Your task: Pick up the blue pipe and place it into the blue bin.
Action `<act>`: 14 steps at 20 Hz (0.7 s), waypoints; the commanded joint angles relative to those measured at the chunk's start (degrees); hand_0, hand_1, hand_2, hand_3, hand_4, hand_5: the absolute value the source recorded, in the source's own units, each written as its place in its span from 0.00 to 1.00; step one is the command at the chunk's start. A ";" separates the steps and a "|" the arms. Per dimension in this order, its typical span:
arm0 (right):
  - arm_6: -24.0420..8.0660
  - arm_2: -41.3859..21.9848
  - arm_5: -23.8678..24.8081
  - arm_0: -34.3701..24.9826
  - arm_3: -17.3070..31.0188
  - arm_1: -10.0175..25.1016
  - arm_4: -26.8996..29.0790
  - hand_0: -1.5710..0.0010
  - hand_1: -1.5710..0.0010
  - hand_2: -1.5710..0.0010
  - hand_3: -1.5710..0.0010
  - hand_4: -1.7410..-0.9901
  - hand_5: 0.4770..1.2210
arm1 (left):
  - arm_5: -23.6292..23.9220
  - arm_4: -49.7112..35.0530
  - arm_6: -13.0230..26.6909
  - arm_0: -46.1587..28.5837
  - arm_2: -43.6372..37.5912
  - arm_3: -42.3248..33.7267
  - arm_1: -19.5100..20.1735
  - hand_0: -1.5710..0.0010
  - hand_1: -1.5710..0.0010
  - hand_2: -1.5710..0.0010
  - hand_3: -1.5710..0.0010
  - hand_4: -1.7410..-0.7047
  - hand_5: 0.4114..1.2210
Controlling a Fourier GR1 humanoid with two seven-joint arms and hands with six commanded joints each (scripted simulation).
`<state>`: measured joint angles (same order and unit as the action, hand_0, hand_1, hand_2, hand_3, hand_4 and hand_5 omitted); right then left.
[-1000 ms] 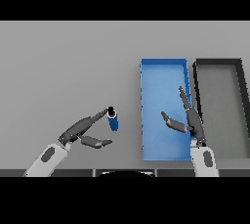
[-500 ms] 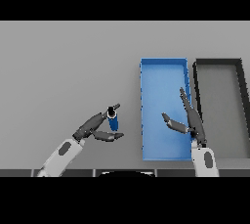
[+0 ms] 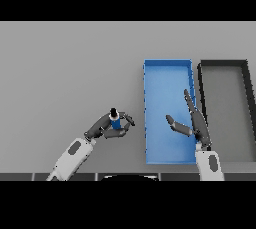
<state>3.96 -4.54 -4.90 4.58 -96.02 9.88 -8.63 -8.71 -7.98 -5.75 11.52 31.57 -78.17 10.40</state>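
Head view: the left hand (image 3: 106,127) has its fingers curled around the blue pipe (image 3: 116,122).

In the head view the pipe stands between the thumb and the fingers of this hand, its dark top sticking out above them; whether it is already off the grey table (image 3: 65,73) I cannot tell. So I judge the grasp as made, while the carry and the drop into the blue bin (image 3: 148,103) are left to do. The bin lies to the right of the fingers, near but apart, and nothing stands between. The right hand (image 3: 195,123) hangs over the bin with straight, spread fingers holding nothing; it may be in the way of the placing. Beyond it lies a black bin (image 3: 246,103).
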 commanded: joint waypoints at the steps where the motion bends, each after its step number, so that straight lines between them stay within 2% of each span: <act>1: 0.28 0.07 -0.04 0.17 -0.52 0.19 0.09 1.00 1.00 1.00 1.00 0.73 0.11 | 0.74 0.61 0.02 -0.50 0.53 -0.48 -0.43 0.59 0.47 0.40 0.42 0.28 0.65; 2: -0.12 0.18 0.38 -0.05 -0.11 0.08 -0.19 1.00 1.00 1.00 1.00 0.74 0.11 | 0.84 1.40 -1.35 -0.77 0.87 -0.28 -0.63 0.47 0.38 0.32 0.35 0.23 0.72; 3: 0.63 0.14 0.30 0.55 -0.53 0.30 -0.31 1.00 1.00 1.00 1.00 0.74 0.11 | 1.11 1.43 -0.29 -0.53 0.99 -0.45 -0.99 0.38 0.30 0.26 0.29 0.18 0.78; 5: 0.80 0.17 0.10 0.58 -0.77 0.49 -0.18 1.00 1.00 1.00 1.00 0.75 0.11 | 1.56 1.78 -1.21 -0.52 2.06 -0.56 -1.04 0.24 0.19 0.17 0.20 0.12 0.86; 6: 0.57 0.36 0.03 0.49 -0.61 0.71 -0.08 1.00 1.00 1.00 1.00 0.75 0.11 | 1.80 2.38 -2.44 -0.83 2.63 -0.78 -0.46 0.19 0.15 0.13 0.16 0.15 0.89; 11: 0.34 0.01 -0.03 0.24 -0.34 0.49 -0.37 1.00 1.00 1.00 1.00 0.77 0.11 | 3.29 4.76 -3.52 -0.65 3.42 -0.93 -1.69 0.06 0.05 0.04 0.05 0.23 0.96; 14: 0.10 -0.01 0.13 0.02 0.39 0.57 -0.84 1.00 1.00 1.00 1.00 0.78 0.10 | 3.47 4.25 -6.61 -1.17 3.14 -4.57 -3.03 0.03 0.03 0.02 0.03 0.25 0.98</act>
<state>3.98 -4.55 -4.78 4.61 -95.63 10.45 -9.47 -5.33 -3.67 -12.41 10.35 34.74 -82.75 7.32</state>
